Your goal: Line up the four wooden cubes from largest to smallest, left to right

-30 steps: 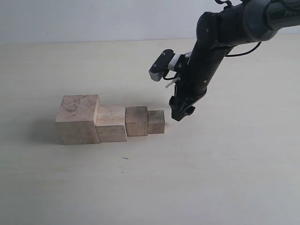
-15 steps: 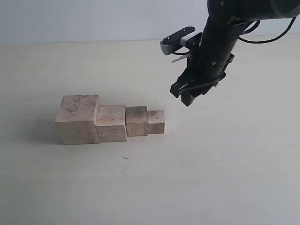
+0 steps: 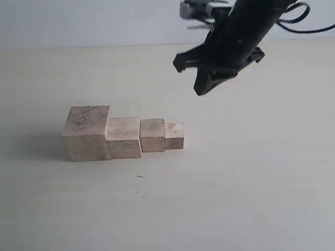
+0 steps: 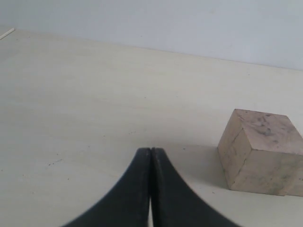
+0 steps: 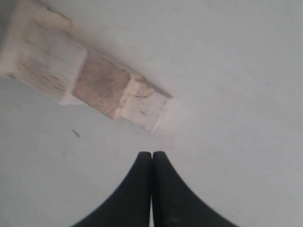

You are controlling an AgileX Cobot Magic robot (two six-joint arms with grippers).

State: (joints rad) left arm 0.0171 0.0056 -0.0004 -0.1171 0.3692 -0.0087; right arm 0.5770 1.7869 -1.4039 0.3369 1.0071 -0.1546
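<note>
Four wooden cubes are standing on the table (image 3: 246, 188) in one row, each one touching the next. From the left of the exterior view they are going down in size: the largest cube (image 3: 86, 133) with grey marks on its top, then the second cube (image 3: 124, 137), then the third cube (image 3: 152, 135), which is a little darker, and at the right end the smallest cube (image 3: 174, 136).

Only one arm is showing in the exterior view. Its right gripper (image 3: 203, 86) is hanging in the air above and to the right of the row, well apart from the smallest cube and touching nothing.

The right wrist view is looking down on the right end of the row, somewhat blurred. Three cubes are clear there; the smallest one is lying nearest to the right gripper (image 5: 151, 158). The jaws are pressing together with nothing between them.

The left wrist view is showing one cube only, the largest. The left gripper (image 4: 150, 156), which the exterior view is not showing, is staying well above the bare table to one side of this cube, apart from it. Its jaws are also closed together and are holding nothing.
</note>
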